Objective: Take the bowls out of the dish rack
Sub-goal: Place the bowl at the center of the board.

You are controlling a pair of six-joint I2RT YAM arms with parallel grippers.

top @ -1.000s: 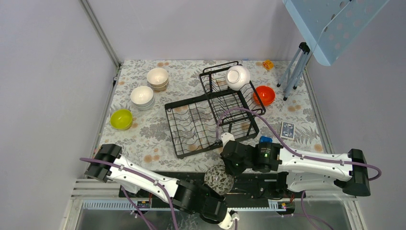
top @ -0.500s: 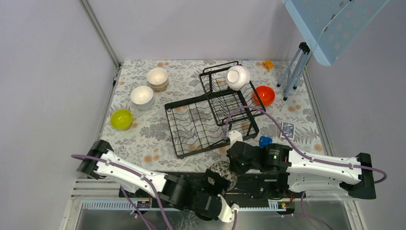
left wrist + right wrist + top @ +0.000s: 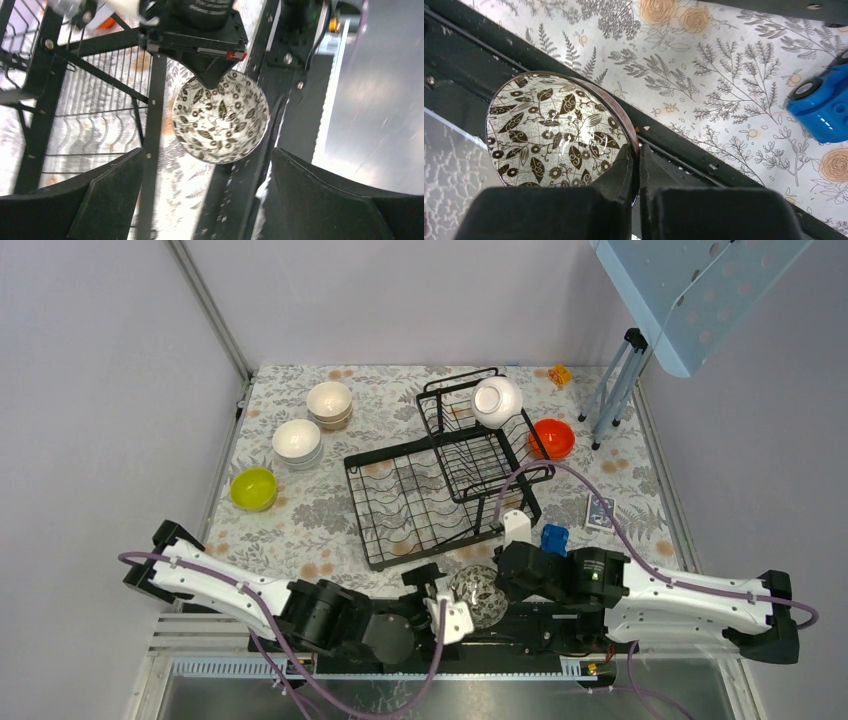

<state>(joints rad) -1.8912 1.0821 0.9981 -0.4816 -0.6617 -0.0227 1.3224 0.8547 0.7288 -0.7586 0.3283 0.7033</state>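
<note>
A: Right gripper (image 3: pixel 636 156) pinched tight on the right rim of the dark-patterned bowl (image 3: pixel 551 127). Left gripper (image 3: pixel 207 175) spread wide, facing that bowl but apart from it.

B: Risk from here?

A: Likely a swing or a slip: gripped at one thin point of the rim, glazed and probably slick. Hangs or rests over the black rail (image 3: pixel 459 55) at the near edge of the table (image 3: pixel 300 530), cannot tell which. Could drop off there, or clip the open left fingers.

B: And the look of it?

A: Round, upright, cream inside under a dark leaf-and-flower print, shiny. Just in front of the dish rack (image 3: pixel 440 490), with one white bowl (image 3: pixel 496 400) tipped in its far upper basket.
</note>
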